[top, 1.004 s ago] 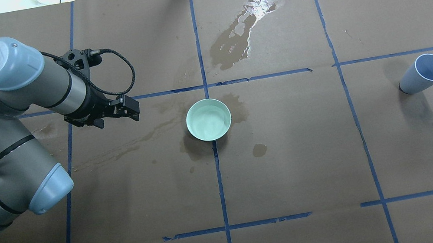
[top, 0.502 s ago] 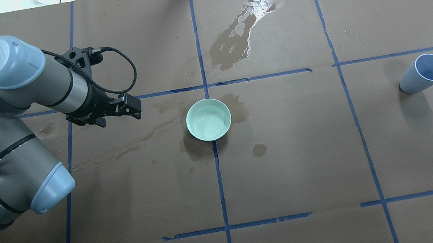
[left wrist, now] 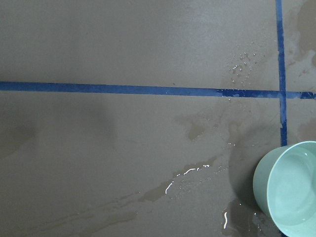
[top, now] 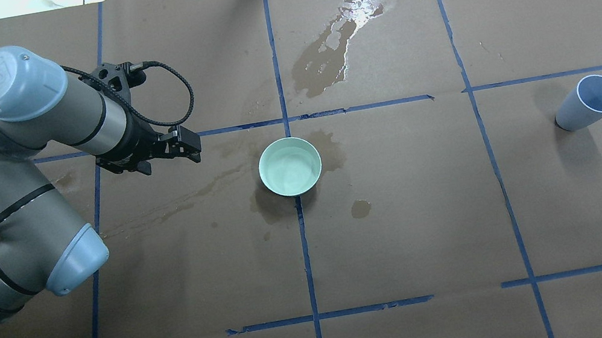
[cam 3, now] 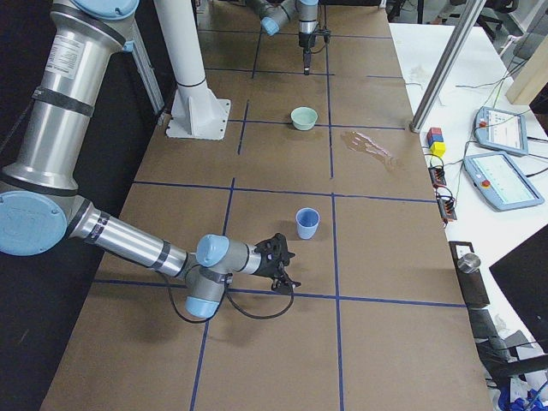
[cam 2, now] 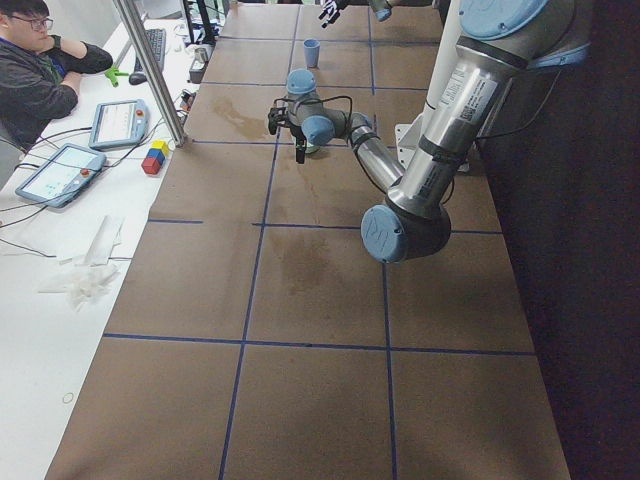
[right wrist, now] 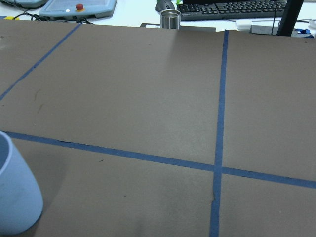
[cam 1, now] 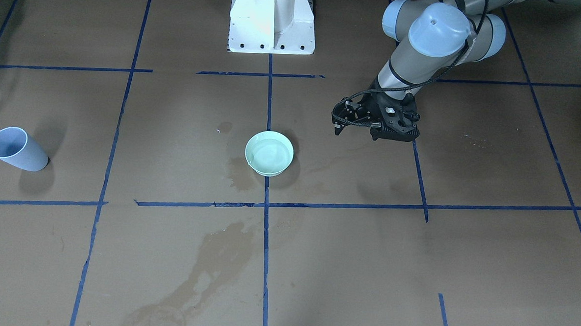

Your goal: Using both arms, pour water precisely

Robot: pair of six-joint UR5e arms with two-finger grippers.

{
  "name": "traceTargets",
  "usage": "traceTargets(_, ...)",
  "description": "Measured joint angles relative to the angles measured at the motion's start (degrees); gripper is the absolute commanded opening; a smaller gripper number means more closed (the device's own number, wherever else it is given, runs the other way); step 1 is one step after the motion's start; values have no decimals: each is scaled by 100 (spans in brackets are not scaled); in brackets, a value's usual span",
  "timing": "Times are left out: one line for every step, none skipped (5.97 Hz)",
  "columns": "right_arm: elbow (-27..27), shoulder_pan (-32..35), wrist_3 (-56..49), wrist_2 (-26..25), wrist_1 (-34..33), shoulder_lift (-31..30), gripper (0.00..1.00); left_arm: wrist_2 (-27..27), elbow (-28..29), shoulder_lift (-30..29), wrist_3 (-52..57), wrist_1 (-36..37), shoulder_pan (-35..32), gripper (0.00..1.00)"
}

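Note:
A mint-green bowl (top: 289, 166) stands at the table's centre with a faint glossy sheen of water (top: 294, 169) inside; it also shows in the front view (cam 1: 269, 153) and the left wrist view (left wrist: 291, 190). My left gripper (top: 191, 146) hovers to the bowl's left, is open and empty, and also shows in the front view (cam 1: 338, 129). A pale blue cup (top: 587, 103) stands upright at the far right and shows in the right wrist view (right wrist: 15, 197). My right gripper (cam 3: 284, 265) shows only in the two side views, near the cup (cam 3: 307, 223); it is open.
A glossy spilled puddle (top: 340, 47) lies beyond the bowl, with damp stains around the bowl (top: 274, 207). The white pedestal (cam 1: 272, 20) stands at the robot's side. Tablets (cam 3: 505, 180), coloured blocks (cam 3: 437, 141) and a seated person (cam 2: 40, 70) are beyond the far edge.
My right gripper has drawn back from beside the cup and left the overhead view at its right edge. My left gripper has shifted slightly right, toward the bowl.

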Motion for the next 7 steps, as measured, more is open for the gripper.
traceTargets(15, 676, -385, 898, -646, 202, 100, 7, 59, -109, -148, 6, 23, 100)
traceTargets(29, 1213, -881, 1704, -1413, 385, 100, 43, 104, -217, -322, 11, 67, 100)
traceTargets(43, 1656, -1482, 2494, -2336, 598, 100, 207, 172, -360, -547, 13, 188, 100)
traceTargets(130, 1987, -2045, 3135, -3321, 788, 100, 426, 291, -520, -752, 10, 343, 100)
traceTargets(394, 2153, -2362, 3466, -4307, 871, 100, 575, 393, -623, -899, 9, 465, 100)
traceTargets(773, 2210, -2621, 3563, -5270, 891, 100, 719, 477, -701, -1022, 7, 569, 100)
traceTargets(1189, 2243, -3113, 3557, -6298, 894, 100, 967, 589, -796, -1155, -9, 709, 100)
